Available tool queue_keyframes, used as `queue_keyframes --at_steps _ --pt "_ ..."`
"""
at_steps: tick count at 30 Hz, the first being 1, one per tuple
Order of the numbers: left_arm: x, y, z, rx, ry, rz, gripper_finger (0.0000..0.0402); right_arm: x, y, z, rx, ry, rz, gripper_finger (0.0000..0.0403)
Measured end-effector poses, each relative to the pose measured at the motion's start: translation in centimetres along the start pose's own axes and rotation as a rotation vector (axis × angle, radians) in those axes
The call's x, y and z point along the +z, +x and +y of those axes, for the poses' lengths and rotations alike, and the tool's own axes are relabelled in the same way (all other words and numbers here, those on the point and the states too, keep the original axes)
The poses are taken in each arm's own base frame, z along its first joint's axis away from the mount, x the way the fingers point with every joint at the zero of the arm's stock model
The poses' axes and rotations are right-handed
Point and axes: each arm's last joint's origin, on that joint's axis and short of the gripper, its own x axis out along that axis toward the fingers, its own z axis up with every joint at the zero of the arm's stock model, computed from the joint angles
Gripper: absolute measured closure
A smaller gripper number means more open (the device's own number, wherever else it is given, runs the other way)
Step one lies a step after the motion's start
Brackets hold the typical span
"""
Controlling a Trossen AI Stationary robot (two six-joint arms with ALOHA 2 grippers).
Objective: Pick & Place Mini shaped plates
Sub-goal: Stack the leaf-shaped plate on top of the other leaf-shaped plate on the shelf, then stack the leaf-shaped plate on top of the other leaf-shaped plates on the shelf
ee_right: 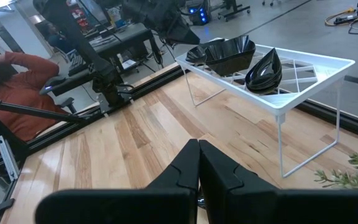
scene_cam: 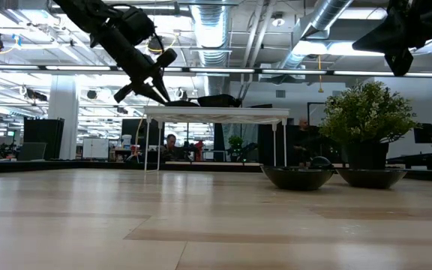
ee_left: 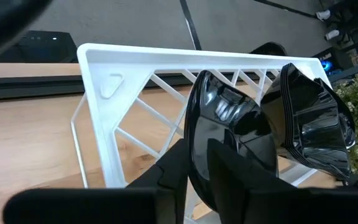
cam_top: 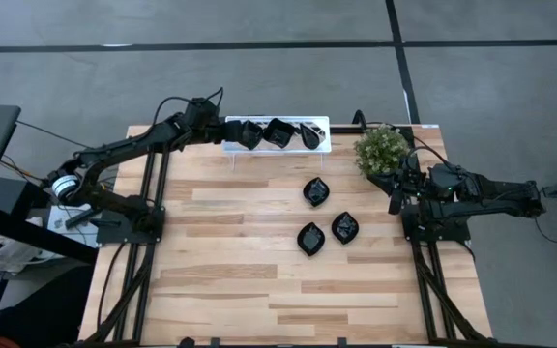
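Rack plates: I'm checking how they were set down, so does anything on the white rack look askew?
Yes. The plates on the rack lean on edge against each other instead of lying flat. The left fingers are at the leftmost one.

wooden table point(cam_top: 230, 280) carries three black plates point(cam_top: 328, 218), rack point(cam_top: 325, 145), plant point(cam_top: 384, 150).

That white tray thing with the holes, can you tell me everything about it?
The white lattice tray is a long flat rack that looks like plastic. Its top is a plain rim around crisscross bars with open gaps, and thin white legs hold it above the wooden table. It stands at the table's far edge, next to a small potted plant. Several shiny black plates lie on it. The left hand is at one end, by the nearest plate.
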Motion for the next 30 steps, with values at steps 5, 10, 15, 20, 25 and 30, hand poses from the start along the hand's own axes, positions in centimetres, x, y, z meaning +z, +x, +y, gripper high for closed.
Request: queue_keyframes --at_steps 5,10,15,20,25,30 --pt "0.0 0.0 0.0 -0.001 0.0 -0.002 0.032 0.0 0.0 0.0 0.0 0.0 0.0 0.0401" --pt "0.0 -0.2 -0.1 -0.008 0.001 -0.002 0.031 0.0 0.0 0.0 0.0 0.0 0.0 0.0401" --pt "0.1 -1.4 -0.6 -0.041 0.008 -0.014 0.0309 0.0 0.0 0.0 0.0 -0.001 0.001 0.0401" --pt "-0.2 -3.5 -1.5 -0.094 0.025 -0.036 0.0309 -0.1 0.0 0.0 -0.002 -0.004 0.007 0.0401" --pt "-0.9 -5.5 -2.7 -0.147 0.041 -0.055 0.0309 -0.1 0.0 0.0 -0.002 -0.004 0.007 0.0401" --pt "-2.0 -6.4 -4.0 -0.189 0.082 -0.053 0.0309 -0.1 0.0 0.0 -0.002 -0.004 0.007 0.0401"
